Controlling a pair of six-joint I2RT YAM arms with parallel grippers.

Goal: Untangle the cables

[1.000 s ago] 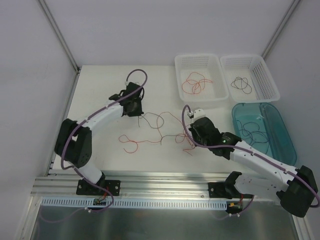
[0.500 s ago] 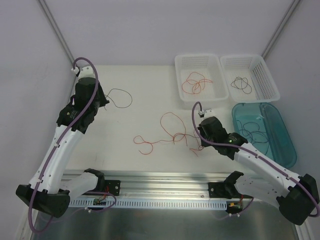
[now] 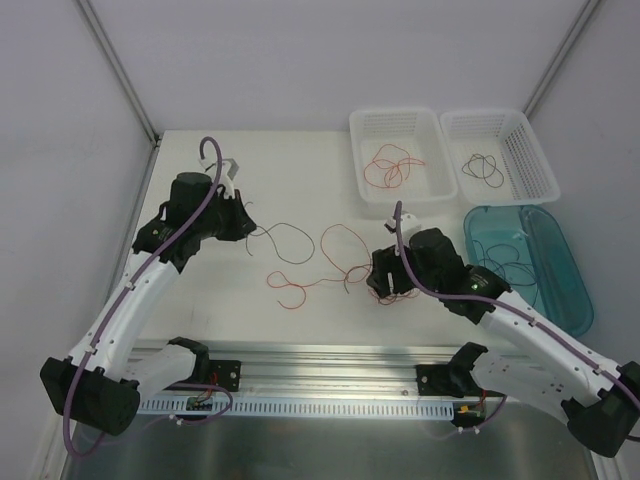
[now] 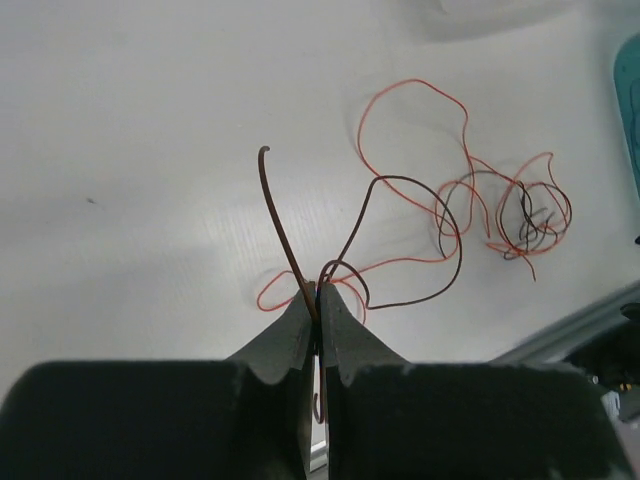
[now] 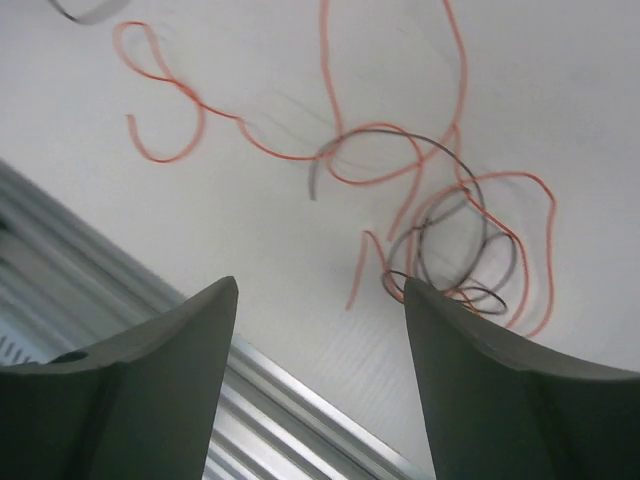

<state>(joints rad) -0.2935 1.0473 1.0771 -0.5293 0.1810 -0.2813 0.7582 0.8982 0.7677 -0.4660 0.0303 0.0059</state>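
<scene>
A dark brown cable (image 4: pixel 410 180) is pinched between the tips of my left gripper (image 4: pixel 320 295), which is shut on it. Its loop (image 3: pixel 290 226) trails right from the left gripper (image 3: pixel 246 226) over the white table. Red-orange cables (image 3: pixel 345 240) lie loose mid-table, one ending in a curl (image 3: pixel 290 292). They knot with a thin dark strand in a small tangle (image 5: pixel 450 235). My right gripper (image 5: pixel 320 285) hovers open just beside and above that tangle, nothing between its fingers; from above the right gripper (image 3: pixel 385 285) covers part of it.
A white basket (image 3: pixel 395 113) at the back holds red cables. A second white basket (image 3: pixel 497 112) beside it holds a dark cable. A teal tray (image 3: pixel 575 260) on the right holds dark cables. An aluminium rail (image 3: pixel 320 360) runs along the near table edge.
The left gripper pulled the dark cable far left out of the pile, then came partway back toward centre, still holding it. The right gripper opened, let go of the tangle and shifted slightly left.
</scene>
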